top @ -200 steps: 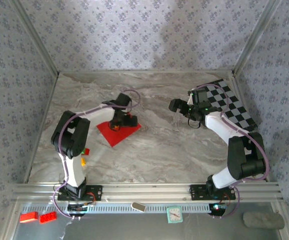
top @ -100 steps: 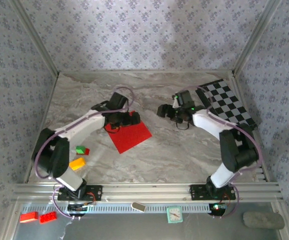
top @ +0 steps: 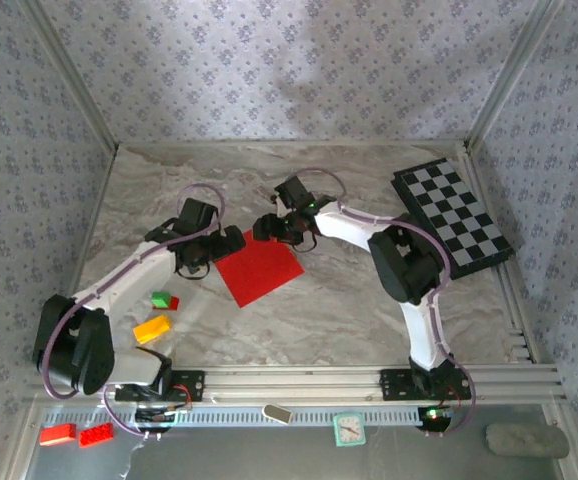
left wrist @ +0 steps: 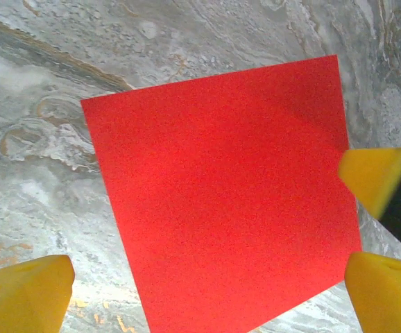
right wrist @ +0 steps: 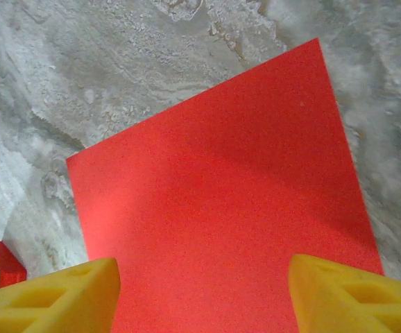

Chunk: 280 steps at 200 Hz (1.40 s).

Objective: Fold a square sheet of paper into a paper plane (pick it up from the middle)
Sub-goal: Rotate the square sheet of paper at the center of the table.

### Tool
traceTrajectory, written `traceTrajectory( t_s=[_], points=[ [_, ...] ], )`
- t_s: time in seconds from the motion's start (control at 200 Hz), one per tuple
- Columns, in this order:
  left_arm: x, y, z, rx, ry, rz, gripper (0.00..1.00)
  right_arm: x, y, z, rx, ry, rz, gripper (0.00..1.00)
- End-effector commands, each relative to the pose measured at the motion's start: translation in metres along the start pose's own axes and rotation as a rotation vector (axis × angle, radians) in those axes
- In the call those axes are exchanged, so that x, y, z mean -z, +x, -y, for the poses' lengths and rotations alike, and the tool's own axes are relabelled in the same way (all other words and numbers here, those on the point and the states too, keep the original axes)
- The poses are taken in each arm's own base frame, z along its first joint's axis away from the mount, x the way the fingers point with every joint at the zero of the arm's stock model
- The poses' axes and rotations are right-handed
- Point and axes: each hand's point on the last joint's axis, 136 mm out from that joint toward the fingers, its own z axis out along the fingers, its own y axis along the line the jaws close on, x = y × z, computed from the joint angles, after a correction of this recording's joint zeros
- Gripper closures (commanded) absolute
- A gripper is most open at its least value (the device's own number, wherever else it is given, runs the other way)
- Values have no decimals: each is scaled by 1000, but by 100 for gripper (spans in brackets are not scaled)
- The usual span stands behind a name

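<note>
- The square sheet of paper (top: 261, 270) lies flat and unfolded on the grey marbled table (top: 349, 310), left of the middle, with one corner turned toward the near edge.
- In the left wrist view the sheet (left wrist: 221, 194) has no crease. The right wrist view also shows it (right wrist: 221, 208) smooth and flat.
- The left tool (top: 231, 243) hangs over the sheet's far left corner. Its yellow fingers (left wrist: 23, 295) stand wide apart and hold nothing.
- The right tool (top: 267, 228) is at the sheet's far edge, close to the left tool. Its yellow fingers (right wrist: 353, 295) are spread over the paper, also empty. Whether the tips touch the sheet I cannot tell.
- A green and red brick (top: 164, 299) lies left of the sheet, and a yellow brick (top: 152, 328) sits nearer the front.
- The black-and-white checkered board (top: 454, 215) rests at the far right of the table, well apart from the sheet.
</note>
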Motion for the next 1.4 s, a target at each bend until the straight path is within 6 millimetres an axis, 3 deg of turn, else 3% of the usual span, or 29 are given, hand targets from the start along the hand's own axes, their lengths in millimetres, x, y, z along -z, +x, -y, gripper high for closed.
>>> traceTrajectory(
  t_s=[0.0,0.24,0.53,0.615,0.645,0.72,0.85,0.955,1.079,1.239,1.394],
  points=[
    [2,-2,-3,24,2,19,0,-13,9,12,-38,50,-69,34],
    [-6,4,0,32,14,-24,0,-17,21,43,-120,185,-74,34],
    [-20,18,14,27,38,-111,0,28,58,101,-418,413,80,34],
    [-23,25,22,6,39,-131,0,39,54,93,-485,350,142,32],
    [-25,28,26,0,41,-138,0,40,63,94,-498,330,138,31],
    [-28,36,37,-22,44,-159,0,49,58,72,-496,228,169,29],
    [-34,50,55,-61,28,-181,0,90,42,58,-491,139,303,23],
    [-41,63,70,-105,2,-191,0,127,34,75,-482,151,411,17],
    [-52,79,87,-191,-56,-224,0,157,32,103,-444,224,460,11],
    [-66,91,105,-281,-124,-238,0,183,36,139,-456,280,506,3],
    [-77,99,107,-336,-199,-266,1,199,39,162,-458,309,525,0]
  ],
)
